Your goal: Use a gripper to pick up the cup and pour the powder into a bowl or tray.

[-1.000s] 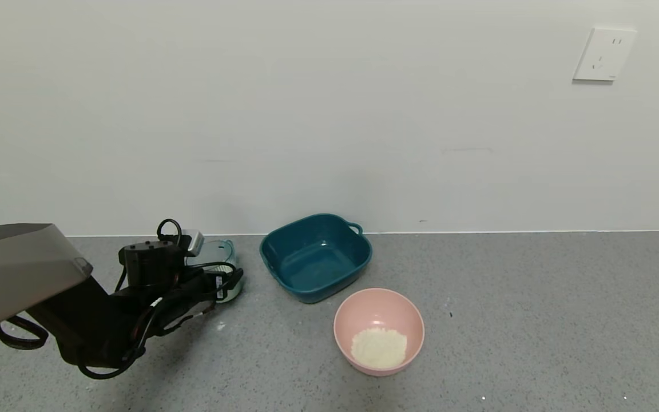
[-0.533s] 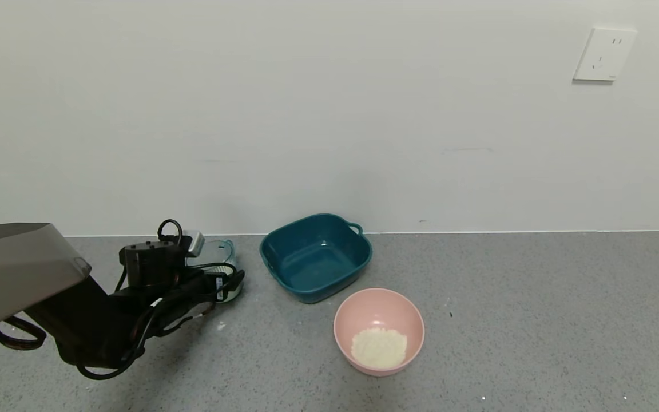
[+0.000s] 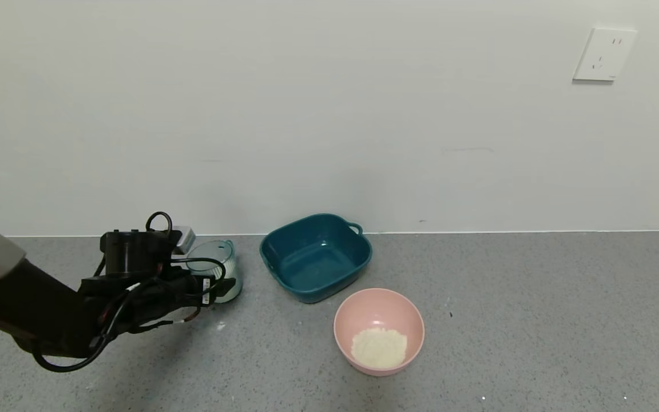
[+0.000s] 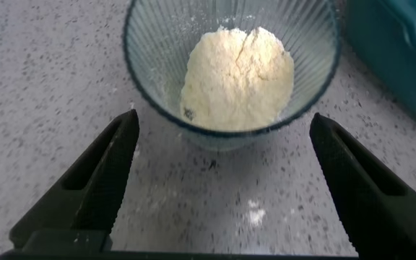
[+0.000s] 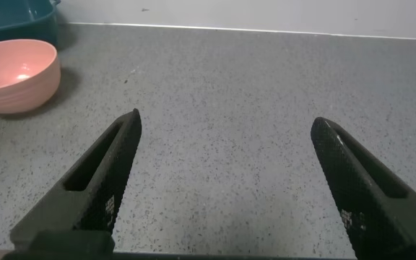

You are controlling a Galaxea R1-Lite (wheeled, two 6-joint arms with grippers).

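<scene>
The ribbed pale blue-green cup (image 3: 219, 264) stands on the grey counter near the wall, with a heap of cream powder (image 4: 237, 76) inside it. My left gripper (image 3: 215, 287) is open just in front of the cup (image 4: 150, 50). Only the cup's near edge lies between the fingertips (image 4: 125, 133), and nothing touches it. The pink bowl (image 3: 376, 306) sits to the right and nearer me, holding a heap of powder (image 3: 379, 348). My right gripper (image 5: 226, 123) is open and empty over bare counter, out of the head view, with the pink bowl (image 5: 13, 72) off to its side.
A dark teal tray (image 3: 315, 257) with handles stands between the cup and the bowl, close to the wall. It also shows in the left wrist view (image 4: 403, 50) and the right wrist view (image 5: 13, 18). A small powder spill (image 3: 221, 326) lies on the counter near the cup.
My left arm has drawn back to the left, away from the cup, with its fingers open. The cup has stayed in place and shows more fully.
</scene>
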